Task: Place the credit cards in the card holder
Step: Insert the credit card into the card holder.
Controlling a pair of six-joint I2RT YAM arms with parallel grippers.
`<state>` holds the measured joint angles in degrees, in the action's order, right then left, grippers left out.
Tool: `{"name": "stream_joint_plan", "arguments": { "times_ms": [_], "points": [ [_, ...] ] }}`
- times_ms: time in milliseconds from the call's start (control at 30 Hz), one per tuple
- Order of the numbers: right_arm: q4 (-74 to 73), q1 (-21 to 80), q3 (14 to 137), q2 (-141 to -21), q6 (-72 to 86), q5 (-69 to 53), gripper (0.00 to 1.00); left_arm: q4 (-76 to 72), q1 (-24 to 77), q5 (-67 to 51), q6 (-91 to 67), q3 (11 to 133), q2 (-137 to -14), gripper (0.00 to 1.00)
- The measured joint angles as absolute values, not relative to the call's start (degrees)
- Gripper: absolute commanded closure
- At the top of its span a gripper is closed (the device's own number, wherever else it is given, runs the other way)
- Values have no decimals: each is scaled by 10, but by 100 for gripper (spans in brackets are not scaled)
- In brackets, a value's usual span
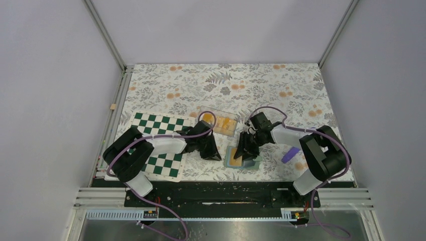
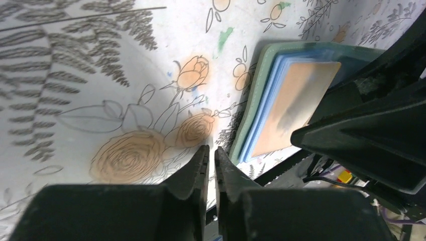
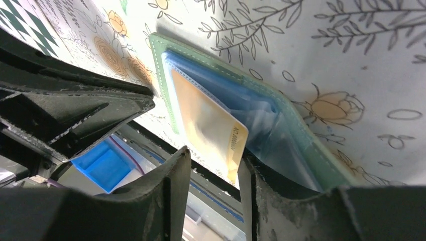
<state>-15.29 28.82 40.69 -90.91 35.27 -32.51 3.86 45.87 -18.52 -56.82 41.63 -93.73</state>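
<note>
One card (image 3: 208, 120) sat half inside the holder (image 3: 301, 145), your right gripper (image 3: 216, 155) open astride its near end, probably to push it home; your left gripper (image 2: 211, 153), shut and empty, rested just beside the holder, perhaps to steady it.

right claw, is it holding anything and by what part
It holds nothing. The near corner of a card, lying on the open holder, sits in the gap of the right claw, but the jaws stand apart and no pinch shows.

L end effector (image 2: 211, 153) fingers pressed together, R end effector (image 3: 215, 159) fingers spread, both wrists low.
</note>
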Motion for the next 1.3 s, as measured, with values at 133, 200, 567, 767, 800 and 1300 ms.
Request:
{"name": "stream_joint_plan", "arguments": {
  "times_ms": [133, 200, 567, 767, 800, 1300],
  "points": [
    [-130, 291, 411, -934, 367, -349, 69, 81, 458, -160, -557, 416, -909, 69],
    [-113, 295, 411, -946, 377, -360, 71, 100, 458, -148, -552, 416, -893, 64],
    [-105, 322, 435, -961, 370, -374, 45, 84, 447, -151, -547, 397, -834, 46],
    [-194, 323, 436, -892, 335, -299, 46, -6, 442, -204, -560, 382, -862, 59],
    [-206, 323, 436, -882, 332, -288, 48, -20, 442, -213, -562, 382, -870, 59],
    [-227, 322, 419, -903, 316, -260, 79, -80, 455, -249, -575, 386, -936, 58]
  ]
}}
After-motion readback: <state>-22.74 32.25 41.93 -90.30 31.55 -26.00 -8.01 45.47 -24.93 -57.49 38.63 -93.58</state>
